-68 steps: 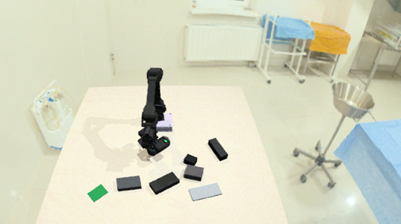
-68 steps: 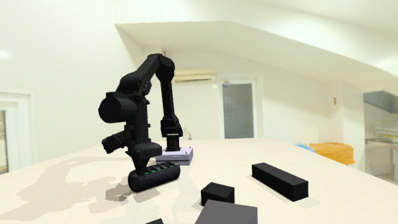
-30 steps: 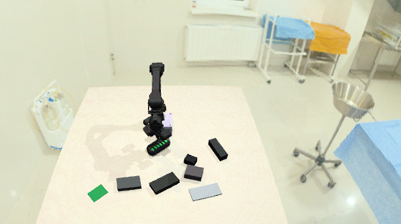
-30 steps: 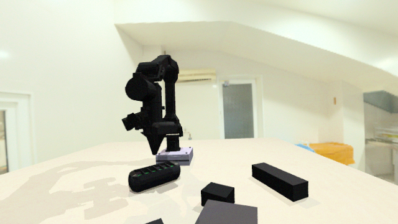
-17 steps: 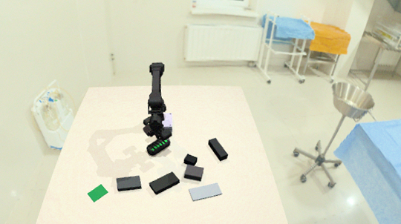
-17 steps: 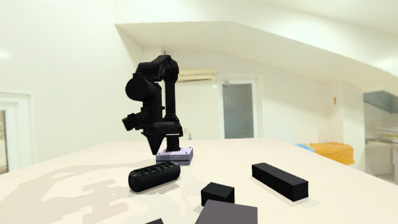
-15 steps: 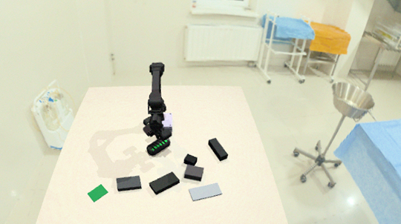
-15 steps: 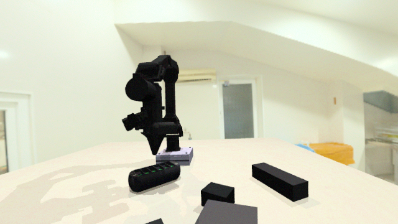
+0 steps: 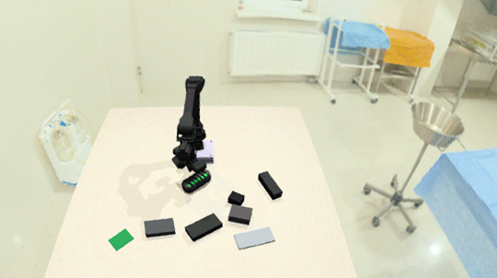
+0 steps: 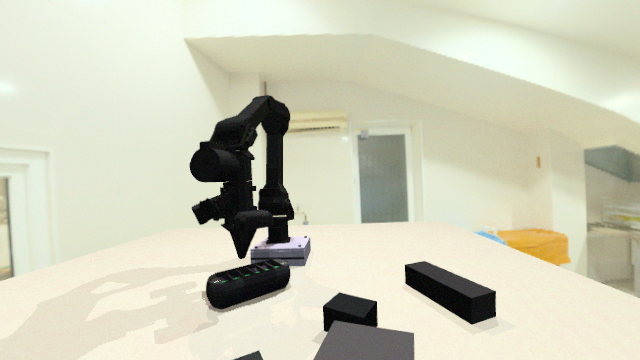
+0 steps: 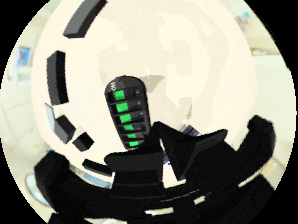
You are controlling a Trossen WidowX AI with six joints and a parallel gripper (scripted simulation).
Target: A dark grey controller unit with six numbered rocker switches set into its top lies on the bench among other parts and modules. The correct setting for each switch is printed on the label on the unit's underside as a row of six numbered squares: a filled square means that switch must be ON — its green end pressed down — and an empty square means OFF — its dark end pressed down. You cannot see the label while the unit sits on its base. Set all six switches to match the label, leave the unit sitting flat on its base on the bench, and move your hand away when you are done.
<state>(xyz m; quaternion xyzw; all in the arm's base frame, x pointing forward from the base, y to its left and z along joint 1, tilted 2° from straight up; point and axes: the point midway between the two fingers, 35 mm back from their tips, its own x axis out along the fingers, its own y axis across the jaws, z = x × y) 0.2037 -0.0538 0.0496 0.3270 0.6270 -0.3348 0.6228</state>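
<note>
The dark grey controller unit (image 9: pixel 187 187) (image 10: pixel 248 290) (image 11: pixel 126 82) sits on the bench with its rocker switches facing up, so its label is hidden. Green ends show along the row in the wrist view, all toward the left side. The far end of the row lies close to the finger outline there, and small markings are too blurred to read. My gripper (image 10: pixel 242 256) (image 11: pixel 156 124) is shut and empty. It points down above and behind the unit, on the arm-base side, with a gap between its tips and the unit in the exterior view.
A long black block (image 9: pixel 270 185) (image 10: pixel 450 292), a small black block (image 9: pixel 236 198) (image 10: pixel 350 311) and a dark grey box (image 9: pixel 241 214) (image 10: pixel 370 345) lie right of the unit. Two dark slabs (image 9: pixel 160 227) (image 9: pixel 203 227), a green card (image 9: pixel 121 239) and a pale plate (image 9: pixel 255 238) lie toward the front.
</note>
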